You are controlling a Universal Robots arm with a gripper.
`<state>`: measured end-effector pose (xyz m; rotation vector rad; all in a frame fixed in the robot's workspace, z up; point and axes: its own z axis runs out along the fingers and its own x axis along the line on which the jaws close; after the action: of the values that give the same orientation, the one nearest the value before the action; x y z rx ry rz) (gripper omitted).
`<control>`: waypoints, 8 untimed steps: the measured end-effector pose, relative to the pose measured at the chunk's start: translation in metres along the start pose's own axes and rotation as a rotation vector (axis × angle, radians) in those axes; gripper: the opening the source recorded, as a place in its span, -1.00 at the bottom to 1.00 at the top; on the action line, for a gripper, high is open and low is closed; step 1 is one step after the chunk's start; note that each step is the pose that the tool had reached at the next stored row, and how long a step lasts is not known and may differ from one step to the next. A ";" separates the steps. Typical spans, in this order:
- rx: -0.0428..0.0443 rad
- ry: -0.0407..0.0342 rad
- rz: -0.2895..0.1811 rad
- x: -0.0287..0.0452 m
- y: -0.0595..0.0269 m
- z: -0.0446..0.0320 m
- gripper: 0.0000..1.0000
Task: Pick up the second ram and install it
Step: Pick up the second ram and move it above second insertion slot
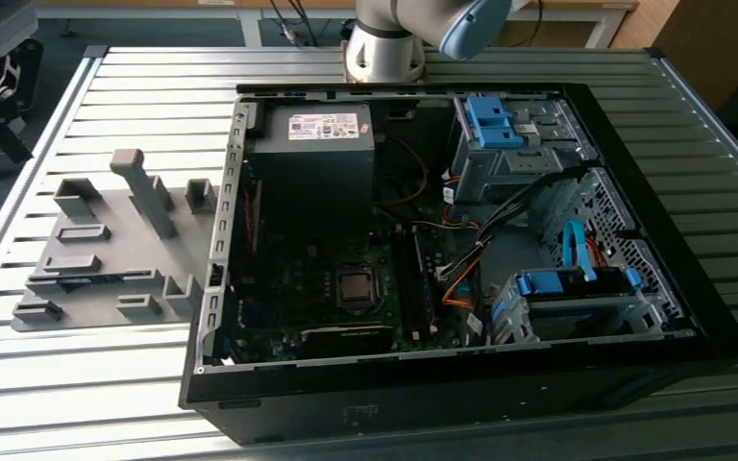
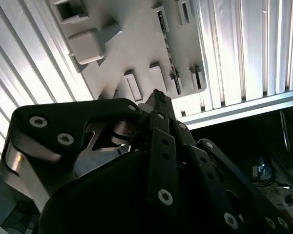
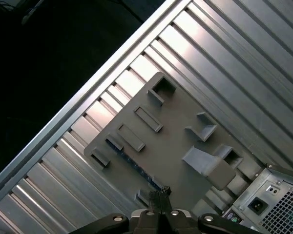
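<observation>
Ribbed worktop [image 1: 87,403] carries an open computer case [image 1: 472,394] holding a motherboard [image 1: 305,259], with a grey fixture plate [image 1: 119,254] at its 9 o'clock in the exterior view. Jaws, pressed together, hang above the plate's slotted second ram [image 3: 134,163].

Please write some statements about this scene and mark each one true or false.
1. The computer case lies open on the slatted table. True.
2. The grey fixture plate stands on the exterior view's right of the case. False: it is on the left.
3. In the first wrist view, the gripper is over the grey fixture plate. True.
4. The drive brackets inside the case are red. False: they are blue.
</observation>
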<state>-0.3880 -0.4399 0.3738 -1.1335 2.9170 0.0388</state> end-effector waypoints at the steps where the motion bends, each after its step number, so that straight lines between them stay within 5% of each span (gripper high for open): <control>1: 0.0000 0.0000 0.000 0.0000 0.0000 0.0000 -0.79; 5: -0.0001 0.0001 -0.004 0.0000 0.0000 0.0000 -0.79; 8: -0.0011 0.0010 -0.054 0.0000 0.0000 0.0002 -0.79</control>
<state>-0.3880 -0.4398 0.3736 -1.2121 2.8859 0.0393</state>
